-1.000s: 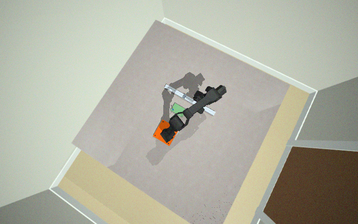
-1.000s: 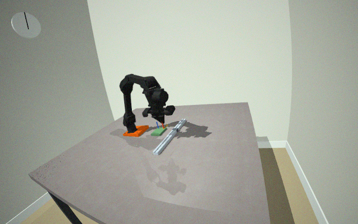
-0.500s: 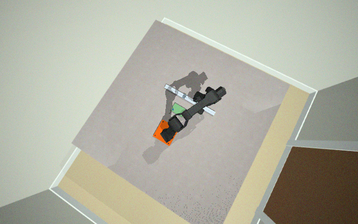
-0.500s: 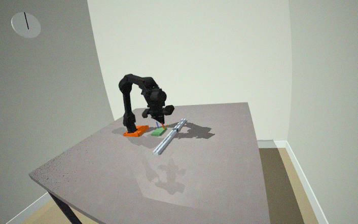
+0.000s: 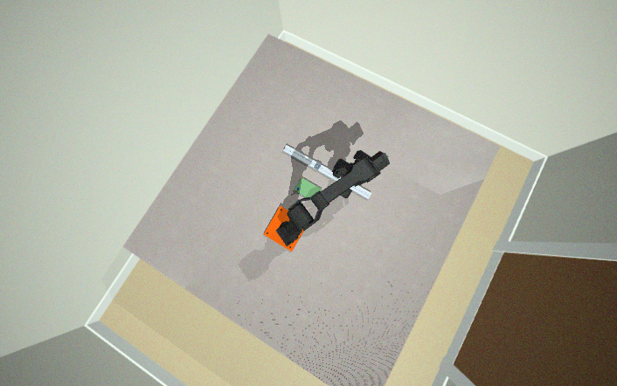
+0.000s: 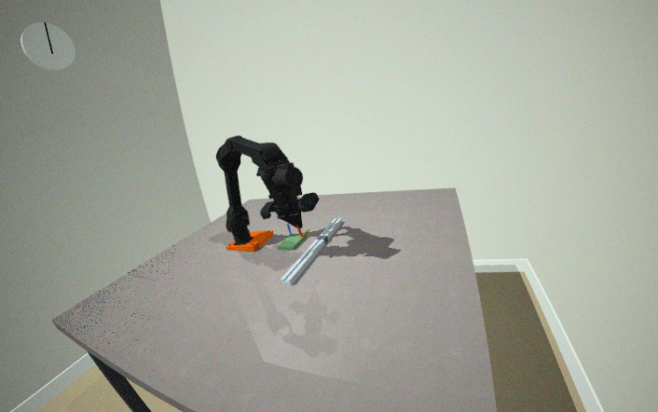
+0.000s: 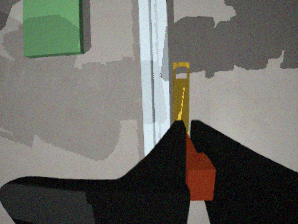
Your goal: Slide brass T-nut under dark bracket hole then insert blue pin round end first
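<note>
Gripper fingers (image 5: pixel 341 168) (image 6: pixel 298 226) are drawn nearly together and clamped on the orange handle (image 6: pixel 299 230) (image 7: pixel 201 184), by which the brass T-nut (image 6: pixel 306 233) (image 7: pixel 181 95) is carried. In the wrist view the nut is seen just beside the aluminum rail (image 5: pixel 359 189) (image 6: pixel 306 259) (image 7: pixel 146 100), outside its slot; from above it is hidden by the arm. Its height over the rail cannot be well judged, though it appears to be held off the table.

Of the whole task, only the pick-up of the nut can be counted as done. The nut is still to be tipped in under the lips, slid along until it is lined up with the hole in the dark bracket (image 5: pixel 317 166) (image 6: pixel 323 238), and released. The pin work is all left for afterwards.

The green tray (image 5: pixel 308 188) (image 6: pixel 291 241) (image 7: pixel 52 35) is set between the arm's orange base plate (image 5: pixel 273 229) (image 6: pixel 263 239) and the rail. In it the blue pin (image 5: pixel 297 189) (image 6: pixel 289 229) is held roughly upright, with a slight lean in the exterior view. Only part of the tray is shown in the wrist view, and no pin is seen there.
</note>
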Action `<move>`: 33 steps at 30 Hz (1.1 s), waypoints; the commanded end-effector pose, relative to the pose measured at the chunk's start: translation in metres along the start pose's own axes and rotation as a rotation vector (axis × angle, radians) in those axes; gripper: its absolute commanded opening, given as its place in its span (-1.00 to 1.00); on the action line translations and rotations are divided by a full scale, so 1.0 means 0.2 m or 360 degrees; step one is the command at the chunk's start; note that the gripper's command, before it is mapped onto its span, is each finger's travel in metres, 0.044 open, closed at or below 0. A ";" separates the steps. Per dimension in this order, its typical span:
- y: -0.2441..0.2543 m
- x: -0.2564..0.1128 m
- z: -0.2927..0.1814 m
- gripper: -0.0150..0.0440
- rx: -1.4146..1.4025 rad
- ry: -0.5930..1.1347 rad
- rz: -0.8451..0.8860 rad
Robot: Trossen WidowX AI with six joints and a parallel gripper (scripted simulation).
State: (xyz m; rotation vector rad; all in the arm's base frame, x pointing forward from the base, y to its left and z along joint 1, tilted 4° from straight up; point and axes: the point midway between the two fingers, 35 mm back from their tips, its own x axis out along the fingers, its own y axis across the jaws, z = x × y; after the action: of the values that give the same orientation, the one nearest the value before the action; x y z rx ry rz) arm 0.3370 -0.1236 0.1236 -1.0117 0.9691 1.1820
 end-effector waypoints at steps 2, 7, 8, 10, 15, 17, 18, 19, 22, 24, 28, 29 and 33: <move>0.01 0.01 0.00 -1.00 -0.0004 -0.0013 -0.0017; 0.01 0.01 0.00 -1.00 -0.0009 -0.0015 -0.0042; 0.02 0.01 0.00 -1.00 -0.0010 -0.0015 -0.0047; 0.02 0.01 0.00 -1.00 -0.0012 -0.0016 -0.0057; 0.02 0.02 -0.01 -1.00 -0.0016 -0.0018 -0.0083; 0.02 0.02 -0.01 -1.00 -0.0018 -0.0019 -0.0093; 0.02 0.02 -0.01 -1.00 -0.0019 -0.0019 -0.0098; 0.02 0.02 -0.01 -1.00 -0.0020 -0.0020 -0.0103; 0.02 0.02 -0.01 -1.00 -0.0023 -0.0021 -0.0118; 0.02 0.02 -0.01 -1.00 -0.0025 -0.0022 -0.0128; 0.03 0.02 -0.01 -1.00 -0.0029 -0.0023 -0.0148; 0.03 0.02 -0.01 -1.00 -0.0030 -0.0023 -0.0153; 0.03 0.02 -0.01 -1.00 -0.0034 -0.0024 -0.0173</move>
State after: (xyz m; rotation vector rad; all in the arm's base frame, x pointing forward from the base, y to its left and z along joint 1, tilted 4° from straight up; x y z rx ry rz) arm 0.3333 -0.1252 0.1211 -1.0594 0.8888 1.1100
